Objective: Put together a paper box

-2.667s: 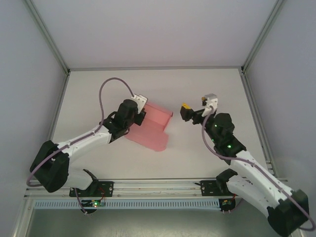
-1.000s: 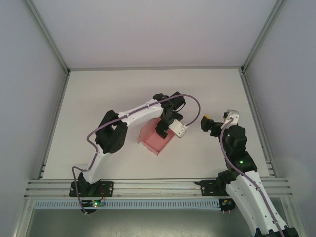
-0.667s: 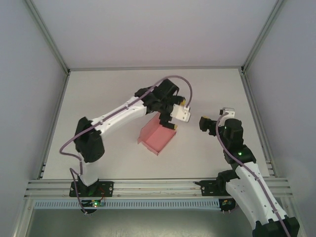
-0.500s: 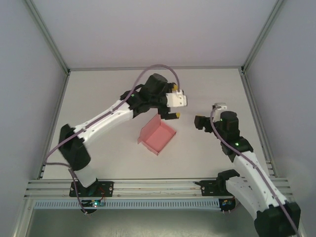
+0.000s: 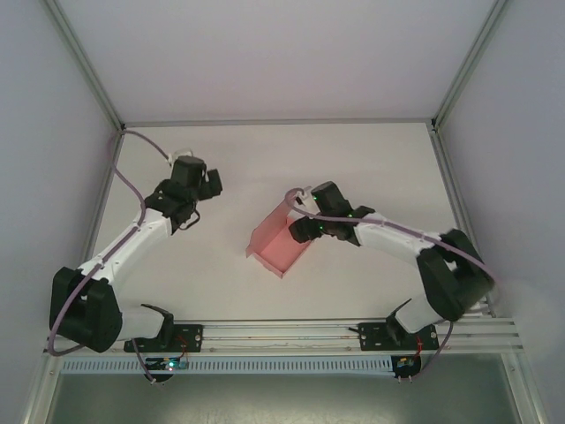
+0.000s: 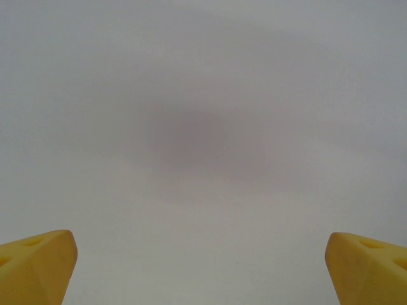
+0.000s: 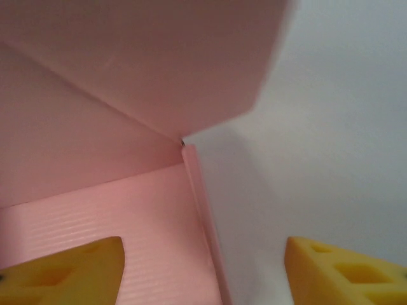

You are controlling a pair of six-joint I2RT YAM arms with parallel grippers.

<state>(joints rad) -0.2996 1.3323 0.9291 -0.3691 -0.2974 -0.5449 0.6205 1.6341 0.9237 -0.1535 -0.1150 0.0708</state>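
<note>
The pink paper box lies at mid-table as a shallow open tray with raised walls. My right gripper is at its right far corner. In the right wrist view the yellow fingers straddle the box's thin side wall, one over the pink floor and one over the table outside, with a gap on both sides; a pink flap leans overhead. My left gripper hovers far to the left of the box. It stands wide open over bare table.
The white table is fenced by a metal frame, with grey walls left and right. The left arm's purple cable loops near the left frame post. The mounting rail runs along the near edge.
My left arm has pulled away from the box to the far left. My right arm has reached in to the box's right wall and its jaws have narrowed.
</note>
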